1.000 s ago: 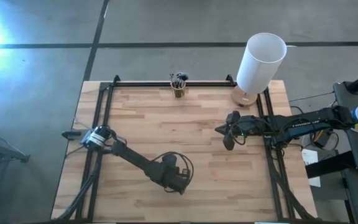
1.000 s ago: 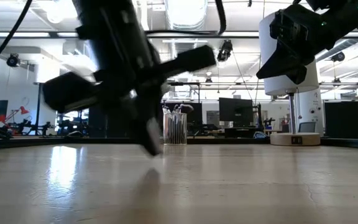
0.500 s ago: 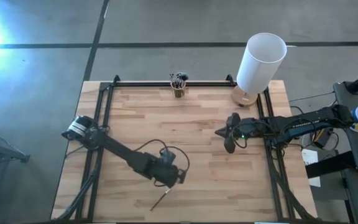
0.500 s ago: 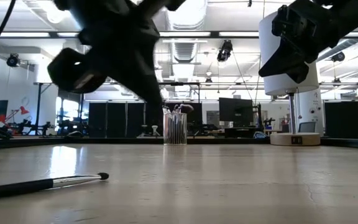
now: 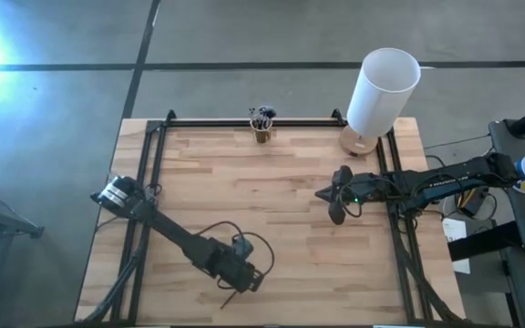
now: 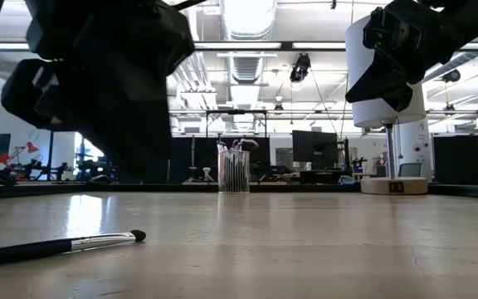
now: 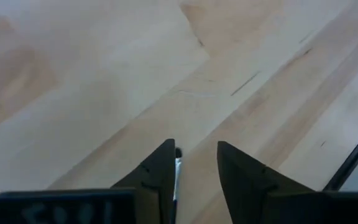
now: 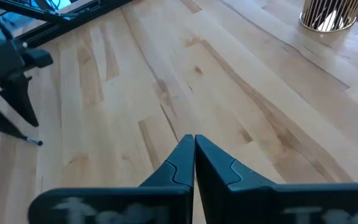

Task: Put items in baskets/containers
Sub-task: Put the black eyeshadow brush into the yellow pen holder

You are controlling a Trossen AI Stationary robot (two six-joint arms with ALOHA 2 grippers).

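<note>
the left tool (image 5: pixel 241 282) hangs low over the counter (image 5: pixel 290 200) near its front edge, fingers (image 7: pixel 160 171) spread apart around the tip of one makeup brush (image 6: pixel 52 247) that lies flat on the wood. the right tool (image 5: pixel 334 195) hovers toward the right edge, fingers pressed together on nothing. the gold wire cup (image 5: pixel 262 130) stands at the middle of the back edge, dark brushes upright inside it. a tall white cylinder (image 5: pixel 381 91) stands at the back right corner.

Pale smooth wooden table (image 5: pixel 272 182) with a slight sheen; shiny gold wire cup (image 6: pixel 233 172); matt dark brush (image 6: pixel 52 246) handle
</note>
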